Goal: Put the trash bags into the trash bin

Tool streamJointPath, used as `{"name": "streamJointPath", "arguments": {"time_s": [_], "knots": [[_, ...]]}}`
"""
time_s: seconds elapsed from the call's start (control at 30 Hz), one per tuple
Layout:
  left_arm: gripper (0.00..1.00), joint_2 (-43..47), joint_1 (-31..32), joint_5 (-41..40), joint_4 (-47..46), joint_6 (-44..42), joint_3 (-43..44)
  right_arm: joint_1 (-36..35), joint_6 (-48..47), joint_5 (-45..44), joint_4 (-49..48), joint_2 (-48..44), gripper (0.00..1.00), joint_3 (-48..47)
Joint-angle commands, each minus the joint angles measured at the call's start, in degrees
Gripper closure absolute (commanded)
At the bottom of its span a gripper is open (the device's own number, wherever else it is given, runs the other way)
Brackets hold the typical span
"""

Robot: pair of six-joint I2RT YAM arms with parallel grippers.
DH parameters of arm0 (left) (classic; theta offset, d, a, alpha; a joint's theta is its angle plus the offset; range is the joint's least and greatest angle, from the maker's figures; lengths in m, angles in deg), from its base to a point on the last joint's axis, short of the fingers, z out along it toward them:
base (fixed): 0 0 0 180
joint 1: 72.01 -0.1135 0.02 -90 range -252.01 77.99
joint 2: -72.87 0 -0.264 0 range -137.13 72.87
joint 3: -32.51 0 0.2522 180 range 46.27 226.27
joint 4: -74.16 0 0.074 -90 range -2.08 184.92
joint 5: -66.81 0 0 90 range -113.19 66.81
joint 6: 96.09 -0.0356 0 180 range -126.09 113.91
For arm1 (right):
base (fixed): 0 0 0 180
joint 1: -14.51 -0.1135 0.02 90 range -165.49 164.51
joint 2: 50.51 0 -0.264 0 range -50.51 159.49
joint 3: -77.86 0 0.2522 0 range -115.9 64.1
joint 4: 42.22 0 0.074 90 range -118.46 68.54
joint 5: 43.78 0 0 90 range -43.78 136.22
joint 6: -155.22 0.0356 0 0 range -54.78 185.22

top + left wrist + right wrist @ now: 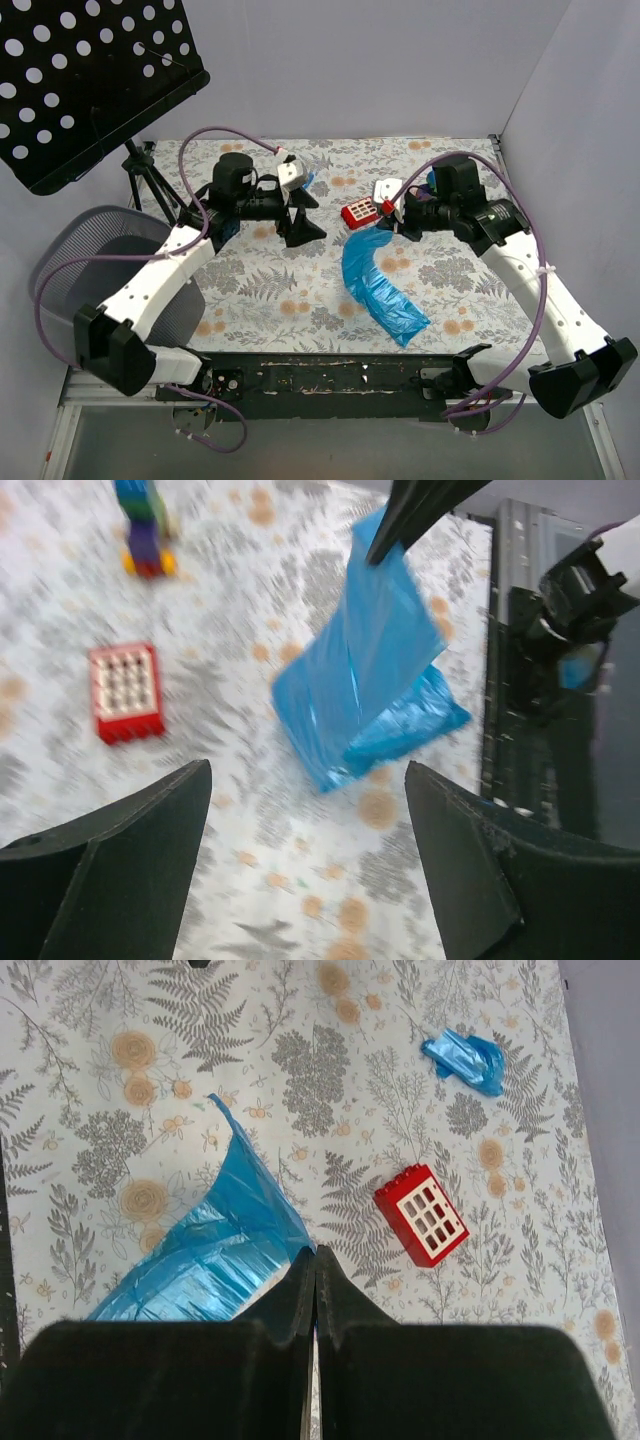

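The right gripper (315, 1260), pinched shut on a corner of the blue trash bag (378, 285) just beside the red block (359, 213), holds it up for the left gripper to grasp. The trash bin (90, 250) waits well left of the block. The left gripper (308, 780) hangs open, empty.

I'm working in what is looking like a robotics lab booth, not a home. A table (300, 300) under a flowered cloth is sitting boxed in by plain pale walls (380, 70) behind it and to its right. Along the table's near edge a bare metal rail (330, 375) is carrying the left arm (160, 280) and the right arm (540, 290), purple cables (546, 300) looping above the table. Beyond the table's far left corner a black perforated music stand (90, 80) is standing on a tripod. Off the table's left side a wire-mesh trash bin (80, 255) is sitting.
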State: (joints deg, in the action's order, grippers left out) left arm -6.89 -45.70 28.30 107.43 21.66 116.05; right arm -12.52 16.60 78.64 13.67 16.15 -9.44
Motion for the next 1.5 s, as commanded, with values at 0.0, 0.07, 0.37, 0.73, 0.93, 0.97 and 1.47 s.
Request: {"name": "streamJointPath", "arguments": {"time_s": [0.0, 0.07, 0.37, 0.73, 0.93, 0.97, 1.47], "knots": [[0.24, 4.63, 3.31, -7.18, -6.94, -16.15, 1.49, 0.13, 2.47, 4.31, 1.29, 2.60, 0.99, -6.35], [0.27, 3.31, 5.15, -6.93, -6.33, -16.14, 4.12, 0.13, 5.19, 3.79, -0.64, 3.30, 0.99, -7.58], [0.33, 0.14, 12.63, -10.70, -4.12, -19.32, 7.12, 0.13, 5.99, 4.05, 0.94, 6.91, 0.99, -12.77], [0.44, -1.18, 13.07, -13.16, -3.77, -16.15, 10.29, 0.04, 6.78, 3.17, -1.08, 6.56, 0.99, -9.96], [0.70, -2.93, 13.07, -11.94, -3.60, -15.45, 11.34, 0.22, 7.05, 3.17, -1.79, 6.38, 0.99, -9.34], [0.75, -3.46, 13.07, -11.85, -3.51, -15.18, 11.61, 0.13, 7.14, 3.34, -1.79, 6.47, 0.99, -9.34], [1.00, -2.76, 13.07, -12.72, -4.74, -13.60, 10.29, 0.22, 11.79, 0.27, -4.42, 4.10, 0.79, -3.46]]}}
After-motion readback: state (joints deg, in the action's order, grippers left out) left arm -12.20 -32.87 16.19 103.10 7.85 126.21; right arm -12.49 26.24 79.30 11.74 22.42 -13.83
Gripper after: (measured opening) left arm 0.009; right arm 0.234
